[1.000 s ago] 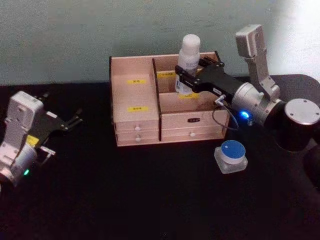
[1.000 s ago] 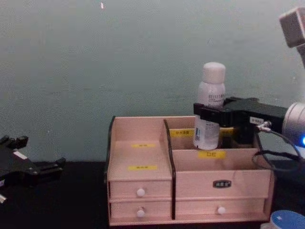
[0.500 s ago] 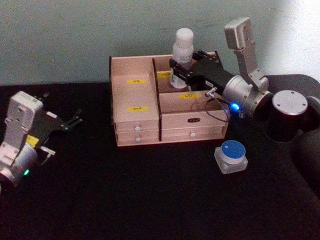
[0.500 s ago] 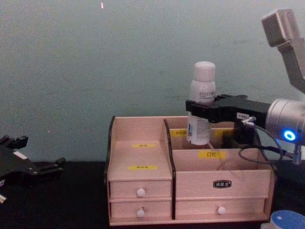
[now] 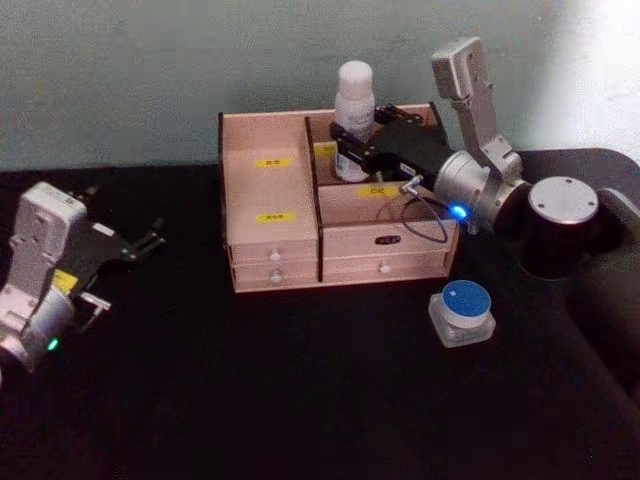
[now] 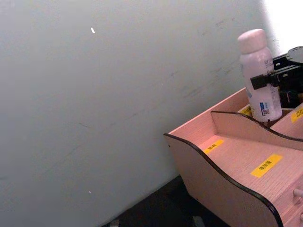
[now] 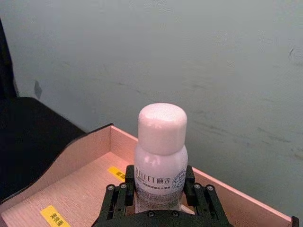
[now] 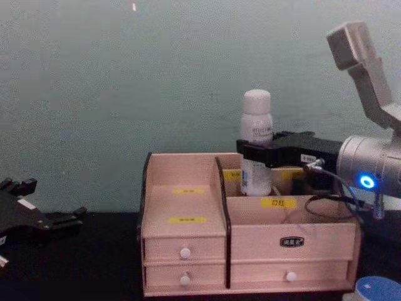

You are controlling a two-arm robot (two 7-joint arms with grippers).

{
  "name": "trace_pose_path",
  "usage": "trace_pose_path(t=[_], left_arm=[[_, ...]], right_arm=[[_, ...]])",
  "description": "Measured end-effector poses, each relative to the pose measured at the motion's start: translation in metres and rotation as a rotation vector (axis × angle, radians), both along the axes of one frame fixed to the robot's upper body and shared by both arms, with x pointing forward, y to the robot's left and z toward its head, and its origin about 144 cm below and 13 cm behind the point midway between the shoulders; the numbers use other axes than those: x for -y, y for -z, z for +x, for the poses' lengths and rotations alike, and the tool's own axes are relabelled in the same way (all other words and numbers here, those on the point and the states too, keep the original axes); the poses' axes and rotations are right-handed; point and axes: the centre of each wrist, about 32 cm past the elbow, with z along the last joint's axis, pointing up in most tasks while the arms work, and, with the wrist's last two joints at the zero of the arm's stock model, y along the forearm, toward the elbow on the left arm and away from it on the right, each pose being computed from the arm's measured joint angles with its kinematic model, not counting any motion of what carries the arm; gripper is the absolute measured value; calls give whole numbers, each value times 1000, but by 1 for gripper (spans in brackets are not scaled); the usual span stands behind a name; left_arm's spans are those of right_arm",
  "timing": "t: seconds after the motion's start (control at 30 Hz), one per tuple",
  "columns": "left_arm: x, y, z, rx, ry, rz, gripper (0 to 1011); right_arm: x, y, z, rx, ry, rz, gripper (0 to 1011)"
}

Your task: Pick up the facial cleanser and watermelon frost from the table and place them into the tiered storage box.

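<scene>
The tiered storage box [image 5: 262, 135] is set near the back edge of the black tabletop [image 5: 300, 400], drawers facing front. The left gripper [image 5: 125, 213] is parked by the left edge, fingers spread on nothing. The right gripper [image 5: 350, 150] is clamped on the facial cleanser [image 5: 354, 100], which is held upright in the box's back-middle compartment, long axis vertical, cap up, base hidden behind the divider. The watermelon frost [image 5: 462, 310] is left lid-up on the tabletop near the box's front-right corner.
</scene>
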Motion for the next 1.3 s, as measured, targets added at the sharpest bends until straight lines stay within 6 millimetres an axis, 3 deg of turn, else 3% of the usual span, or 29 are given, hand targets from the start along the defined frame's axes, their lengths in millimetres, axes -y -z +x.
trace_pose_path(t=[1.3], left_arm=[[0, 0, 0, 0, 0, 0, 1001]], right_arm=[[0, 15, 12, -88, 12, 8, 596]])
